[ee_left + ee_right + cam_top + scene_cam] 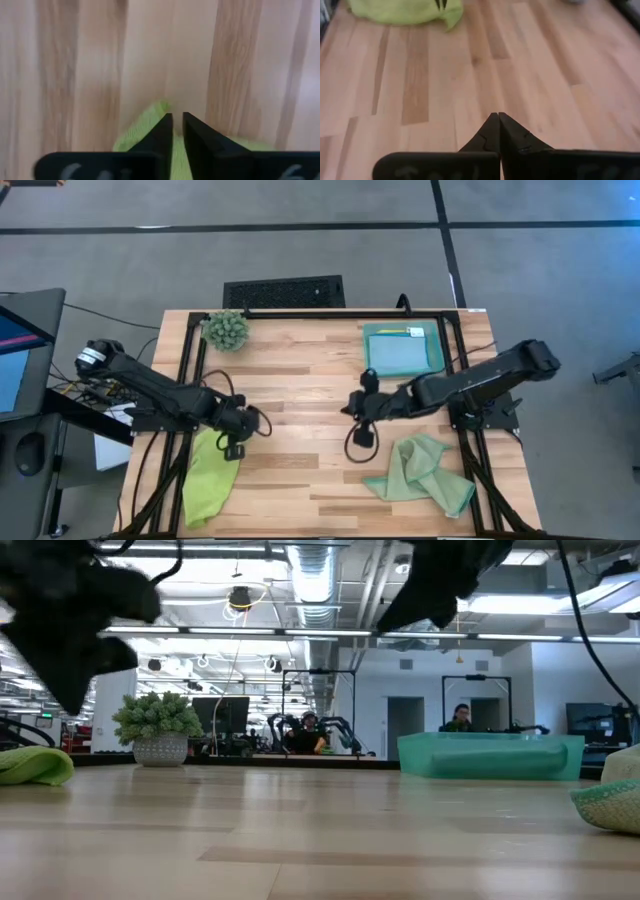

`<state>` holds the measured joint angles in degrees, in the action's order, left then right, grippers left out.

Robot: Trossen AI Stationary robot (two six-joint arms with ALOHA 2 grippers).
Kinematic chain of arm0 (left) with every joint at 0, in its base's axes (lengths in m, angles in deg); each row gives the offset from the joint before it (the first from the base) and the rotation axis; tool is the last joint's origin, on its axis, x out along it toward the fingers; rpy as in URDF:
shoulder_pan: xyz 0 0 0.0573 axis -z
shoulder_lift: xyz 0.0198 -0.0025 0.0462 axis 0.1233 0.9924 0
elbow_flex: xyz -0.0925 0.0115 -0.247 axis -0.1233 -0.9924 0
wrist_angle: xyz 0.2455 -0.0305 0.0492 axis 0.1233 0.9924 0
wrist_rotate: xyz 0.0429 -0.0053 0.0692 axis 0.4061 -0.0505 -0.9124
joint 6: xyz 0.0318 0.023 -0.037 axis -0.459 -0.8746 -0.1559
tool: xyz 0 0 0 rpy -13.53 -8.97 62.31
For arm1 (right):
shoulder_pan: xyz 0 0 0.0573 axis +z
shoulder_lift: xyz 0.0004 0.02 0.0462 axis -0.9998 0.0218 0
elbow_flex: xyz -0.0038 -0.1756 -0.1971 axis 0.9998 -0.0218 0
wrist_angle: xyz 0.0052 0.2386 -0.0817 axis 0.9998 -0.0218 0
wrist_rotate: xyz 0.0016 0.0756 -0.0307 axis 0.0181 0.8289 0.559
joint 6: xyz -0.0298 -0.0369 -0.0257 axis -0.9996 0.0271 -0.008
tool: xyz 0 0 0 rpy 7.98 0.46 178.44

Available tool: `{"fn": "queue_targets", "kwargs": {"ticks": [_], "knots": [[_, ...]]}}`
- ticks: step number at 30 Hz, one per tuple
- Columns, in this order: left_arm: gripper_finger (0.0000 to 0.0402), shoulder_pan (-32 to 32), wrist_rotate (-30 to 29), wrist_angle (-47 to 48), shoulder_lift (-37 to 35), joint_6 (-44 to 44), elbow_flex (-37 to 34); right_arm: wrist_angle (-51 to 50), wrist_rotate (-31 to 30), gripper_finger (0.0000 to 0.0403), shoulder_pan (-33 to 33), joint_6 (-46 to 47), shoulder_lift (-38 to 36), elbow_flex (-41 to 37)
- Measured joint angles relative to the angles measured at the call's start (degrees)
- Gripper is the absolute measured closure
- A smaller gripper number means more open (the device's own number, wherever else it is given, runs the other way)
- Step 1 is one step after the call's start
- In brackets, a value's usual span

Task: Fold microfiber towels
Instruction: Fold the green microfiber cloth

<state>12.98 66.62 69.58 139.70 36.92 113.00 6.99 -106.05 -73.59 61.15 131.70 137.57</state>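
Observation:
A lime green towel [208, 480] lies crumpled at the table's near left; it also shows in the low view [30, 766] and the right wrist view [400, 11]. My left gripper [236, 448] hangs slightly open just above its far right corner [150, 120], apart from it. A pale sage green towel [425, 470] lies bunched at the near right. My right gripper [352, 410] is shut and empty above bare wood [497, 120] at mid-table. A light blue cloth [398, 352] lies in the teal tray [436, 345], with a bit of yellow [415, 332] at its far edge.
A small spiky green plant in a pot [227, 330] stands at the far left corner. The teal tray stands at the far right. Bare wood lies between the two grippers and along the table's middle. Black frame rails [300, 313] run along the table's edges.

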Motion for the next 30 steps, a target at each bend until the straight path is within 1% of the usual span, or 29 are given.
{"fn": "queue_targets", "kwargs": {"ticks": [4,8,11,14,17,21,24,27,29,30], "knots": [[0.0319,1.4,0.2,0.0,2.0,-1.5,-0.2,1.8,0.0,0.0383,1.8,1.5,4.1,0.0],[0.0264,1.4,-0.3,-0.5,3.6,-1.6,0.1,2.0,0.0,0.0387,4.1,6.8,7.2,0.0],[0.023,1.4,-0.4,-0.4,5.4,-1.3,0.0,2.9,0.0,0.0391,6.1,9.6,9.5,0.0],[0.0208,1.4,-0.9,-0.4,8.6,-1.4,-0.1,4.4,0.0,0.0391,8.2,11.1,11.0,0.0],[0.0198,1.4,-2.7,-0.4,12.0,-1.4,-0.1,7.2,0.0,0.0387,9.9,12.4,12.4,0.0],[0.0197,1.2,-3.3,-0.4,16.2,0.9,0.1,10.7,-1.0,0.0385,12.0,13.4,13.2,0.2],[0.021,1.2,-3.4,-0.3,17.9,1.9,0.3,10.1,-1.9,0.0387,13.1,13.5,13.4,0.0],[0.0249,1.4,-3.8,-0.2,18.3,3.0,0.9,10.1,-2.0,0.0388,13.4,13.4,13.3,0.0],[0.0293,1.4,-4.3,0.3,18.2,3.0,2.1,10.2,-2.2,0.0387,13.3,13.4,13.3,0.0],[0.032,1.5,-6.2,0.4,18.2,2.7,2.8,10.2,-2.2,0.0385,13.2,13.4,13.3,0.0]]}}
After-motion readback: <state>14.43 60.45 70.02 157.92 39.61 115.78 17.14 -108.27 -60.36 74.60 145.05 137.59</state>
